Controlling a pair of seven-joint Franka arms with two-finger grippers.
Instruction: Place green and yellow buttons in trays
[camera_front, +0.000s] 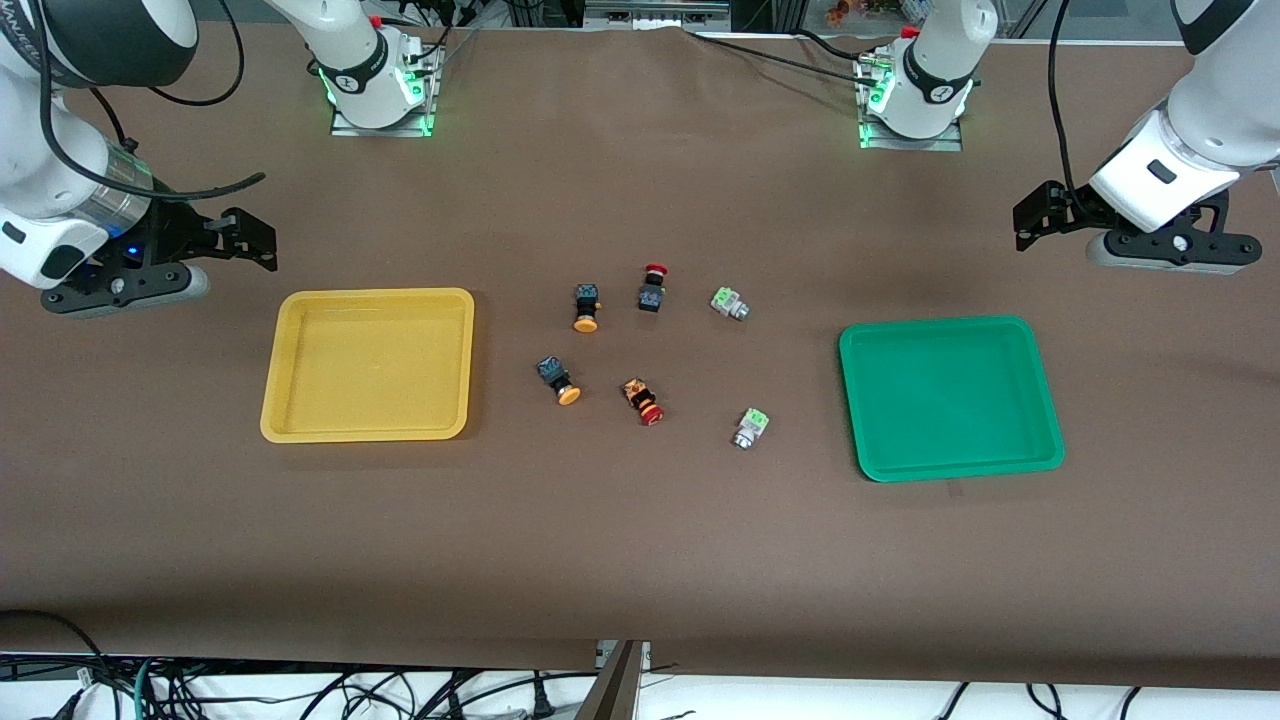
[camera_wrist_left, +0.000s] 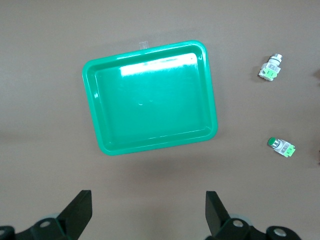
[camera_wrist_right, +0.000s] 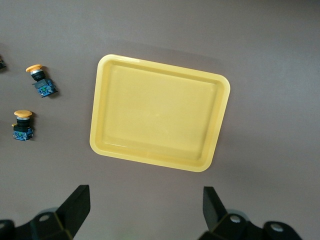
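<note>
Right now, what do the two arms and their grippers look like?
Both arms have white shells with black joint bands and black cables. Each base shows green lights. The left gripper and right gripper are black, with two flat, wedge-shaped fingers.

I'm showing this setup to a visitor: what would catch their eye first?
Two bright trays on the brown table: the yellow tray toward the right arm's end, the green tray toward the left arm's end, both with nothing in them. Between them lie six small buttons. The left gripper and right gripper hang open above.
</note>
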